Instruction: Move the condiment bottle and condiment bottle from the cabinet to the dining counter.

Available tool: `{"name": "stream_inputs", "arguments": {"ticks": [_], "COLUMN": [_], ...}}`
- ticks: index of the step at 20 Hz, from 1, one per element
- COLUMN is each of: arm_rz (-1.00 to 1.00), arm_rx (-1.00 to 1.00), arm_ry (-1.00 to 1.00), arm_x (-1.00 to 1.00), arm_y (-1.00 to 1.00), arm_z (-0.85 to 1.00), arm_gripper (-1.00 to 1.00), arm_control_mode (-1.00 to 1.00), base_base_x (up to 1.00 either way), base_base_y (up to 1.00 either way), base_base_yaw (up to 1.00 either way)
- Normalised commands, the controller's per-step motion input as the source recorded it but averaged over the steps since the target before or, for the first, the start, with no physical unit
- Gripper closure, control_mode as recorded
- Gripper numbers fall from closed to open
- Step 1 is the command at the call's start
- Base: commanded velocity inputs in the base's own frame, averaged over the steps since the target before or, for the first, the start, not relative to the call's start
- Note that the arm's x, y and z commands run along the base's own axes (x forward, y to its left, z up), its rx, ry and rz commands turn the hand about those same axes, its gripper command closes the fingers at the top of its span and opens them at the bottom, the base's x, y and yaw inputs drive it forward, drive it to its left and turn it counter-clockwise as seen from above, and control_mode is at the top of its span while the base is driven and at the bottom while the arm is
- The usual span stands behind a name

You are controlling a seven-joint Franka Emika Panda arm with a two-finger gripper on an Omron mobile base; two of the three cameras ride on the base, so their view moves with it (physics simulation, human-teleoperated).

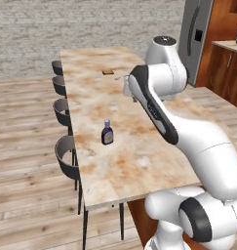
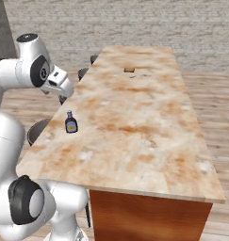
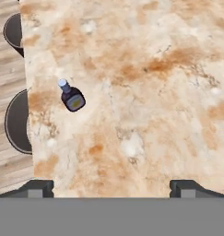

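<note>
Two dark fingertips of the gripper (image 3: pixel 111 188) are standing spread wide with nothing between them, hanging above the dining counter (image 1: pixel 139 161) and looking down on it. One condiment bottle (image 1: pixel 107 133) is standing upright near the counter's stool-side edge, its long axis vertical and its pale cap pointing up; it is small and dark with a yellowish label, well apart from the fingertips. The counter is showing a mottled beige and orange stone top, with dark stools (image 1: pixel 67 155) lining one side, a wooden plank floor, and a grey brick wall (image 1: pixel 81 24) behind.
</note>
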Motion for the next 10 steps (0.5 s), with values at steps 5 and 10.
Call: {"name": "stream_inputs", "arguments": {"ticks": [5,10], "arm_rz": [0.04,0.03], "arm_rx": [0.00,-0.01], "arm_ry": [0.14,0.17], "arm_x": [-0.28,-0.21], "arm_y": [-0.37,-0.20], "arm_z": [-0.59,-0.64], "arm_gripper": [-1.00,-1.00], "arm_control_mode": [-1.00,-1.00], "base_base_x": [0.00,0.00], "base_base_y": [0.00,0.00], "base_base_yaw": [0.00,0.00]}}
